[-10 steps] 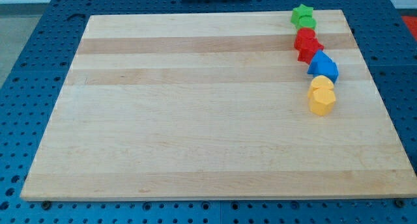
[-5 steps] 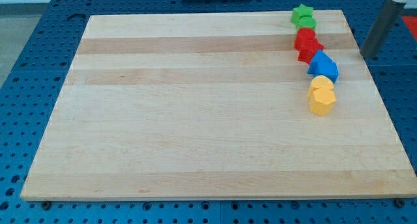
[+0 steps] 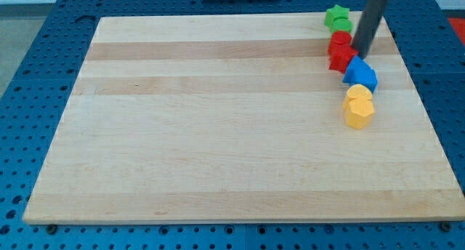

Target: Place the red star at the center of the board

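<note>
Pale wooden board, our surface [image 3: 218, 134], lies on a blue perforated bench [image 3: 22, 97]. Far right on it, a touching line of blocks runs far to near: green star [image 3: 338, 18], red star [image 3: 341, 51], blue block [image 3: 361, 74], yellow block [image 3: 358, 106].

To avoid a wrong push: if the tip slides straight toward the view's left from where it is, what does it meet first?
Probably the red star: my tip is just at its right edge, possibly touching already.
</note>
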`<state>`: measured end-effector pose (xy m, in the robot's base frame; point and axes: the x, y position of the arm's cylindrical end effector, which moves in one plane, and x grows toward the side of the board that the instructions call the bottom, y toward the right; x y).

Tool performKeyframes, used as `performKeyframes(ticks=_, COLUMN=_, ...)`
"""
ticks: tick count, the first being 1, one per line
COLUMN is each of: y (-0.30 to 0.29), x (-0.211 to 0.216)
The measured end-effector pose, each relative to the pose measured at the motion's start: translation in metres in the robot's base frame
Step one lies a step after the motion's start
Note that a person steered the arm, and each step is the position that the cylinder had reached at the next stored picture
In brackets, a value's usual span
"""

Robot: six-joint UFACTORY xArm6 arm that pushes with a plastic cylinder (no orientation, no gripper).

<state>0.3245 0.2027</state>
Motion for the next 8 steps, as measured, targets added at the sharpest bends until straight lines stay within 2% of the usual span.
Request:
performKeyframes(ticks=2, y=-0.022, x=0.004)
performKeyframes(ticks=4, y=-0.097, x=0.029)
performKeyframes(ticks=6, y=-0.160, x=0.110)
performKeyframes(ticks=7, y=-0.167, x=0.101)
performKeyframes(ticks=8, y=-0.156, x=0.063)
